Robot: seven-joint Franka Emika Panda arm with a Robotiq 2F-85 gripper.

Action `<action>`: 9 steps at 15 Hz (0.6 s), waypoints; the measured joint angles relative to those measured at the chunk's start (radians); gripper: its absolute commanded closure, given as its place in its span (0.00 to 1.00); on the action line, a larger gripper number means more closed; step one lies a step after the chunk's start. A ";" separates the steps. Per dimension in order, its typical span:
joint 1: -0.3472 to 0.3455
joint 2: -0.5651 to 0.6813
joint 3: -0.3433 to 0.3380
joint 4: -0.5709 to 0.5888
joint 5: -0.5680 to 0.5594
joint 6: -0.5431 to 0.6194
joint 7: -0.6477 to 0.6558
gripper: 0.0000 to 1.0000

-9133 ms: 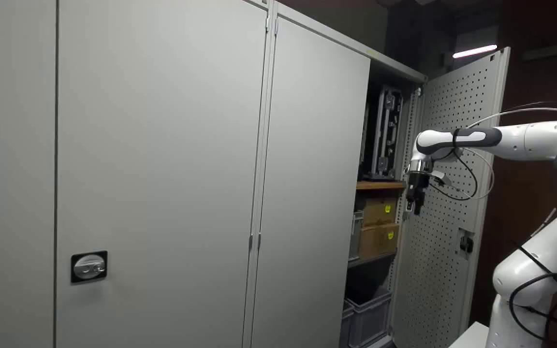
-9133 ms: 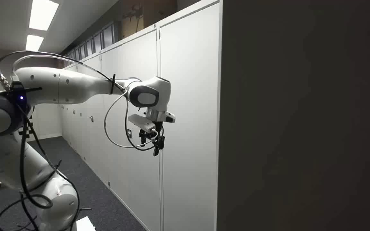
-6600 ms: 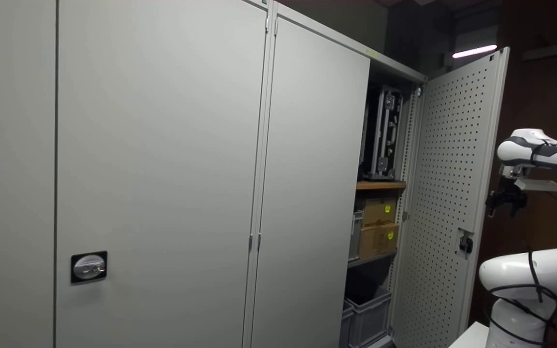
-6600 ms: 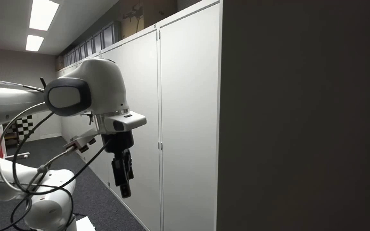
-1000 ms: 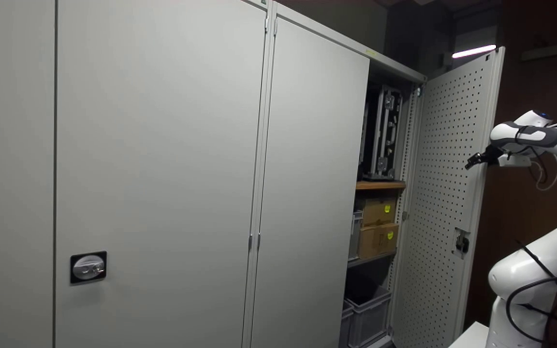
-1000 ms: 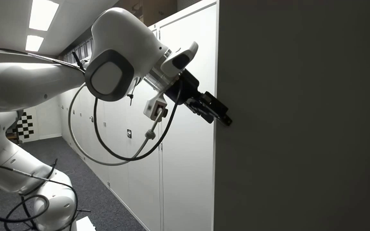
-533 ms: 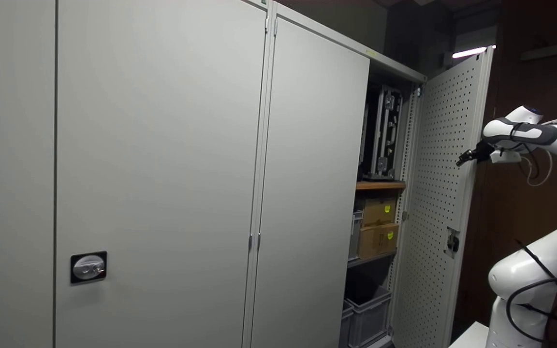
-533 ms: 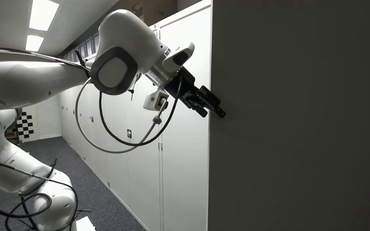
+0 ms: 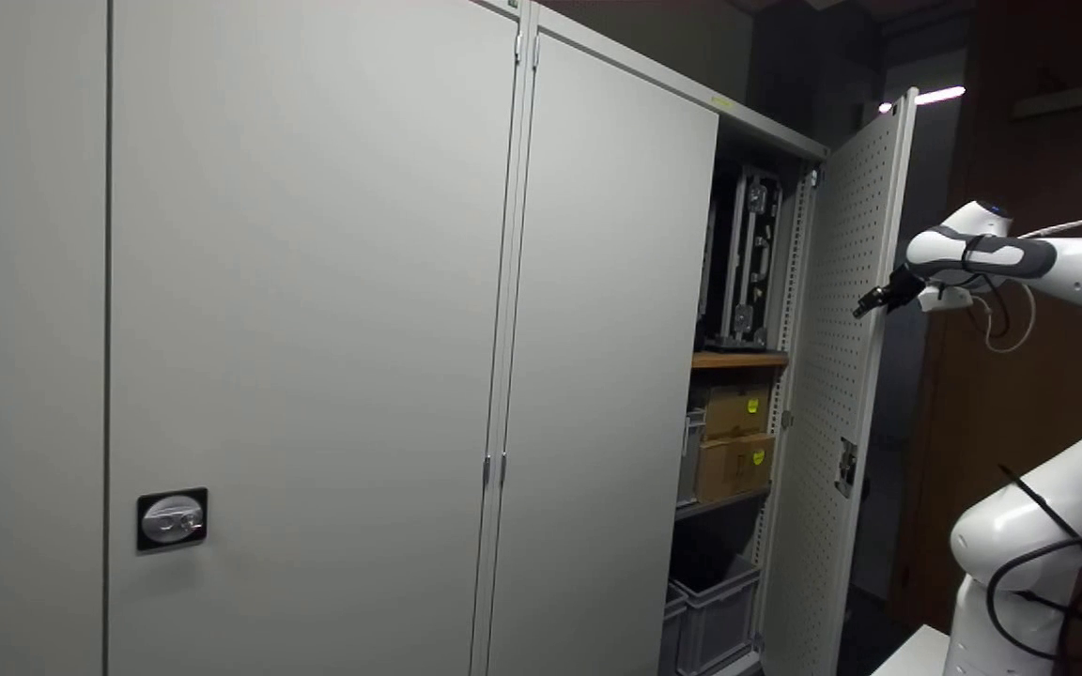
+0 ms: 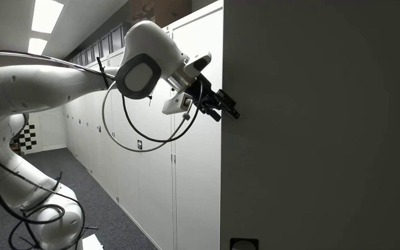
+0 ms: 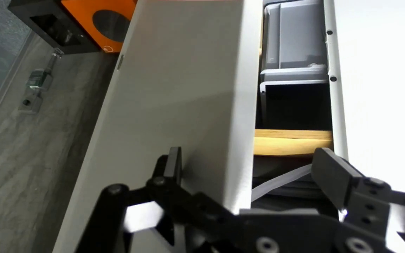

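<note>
At far right in an exterior view: cabinet door (image 9: 823,376), hinged, standing open; pale sheet metal, perforated inside. Gripper (image 11: 248,153), black, fingers well apart, one either side of the door's free edge, presumably so one can bear on the outer face; contact uncertain. Behind: wooden shelf (image 9: 738,361); two cardboard boxes (image 9: 719,469), stacked apparently to save room; grey plastic crates (image 9: 719,620), rectangular, lowest.

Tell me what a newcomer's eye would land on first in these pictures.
Probably the tall cabinet door standing open at the right of an exterior view, its inner face full of small holes. The black gripper is next, jaws open, with the door's edge between them in the wrist view. Then comes the orange panel at that view's upper left.
</note>
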 measured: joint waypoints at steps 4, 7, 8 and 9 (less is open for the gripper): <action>0.008 0.019 0.028 0.000 0.018 0.003 -0.005 0.00; 0.008 0.027 0.043 0.000 0.033 0.005 -0.013 0.00; 0.008 0.029 0.047 0.000 0.038 0.005 -0.018 0.00; 0.009 0.031 0.051 0.000 0.043 0.005 -0.023 0.00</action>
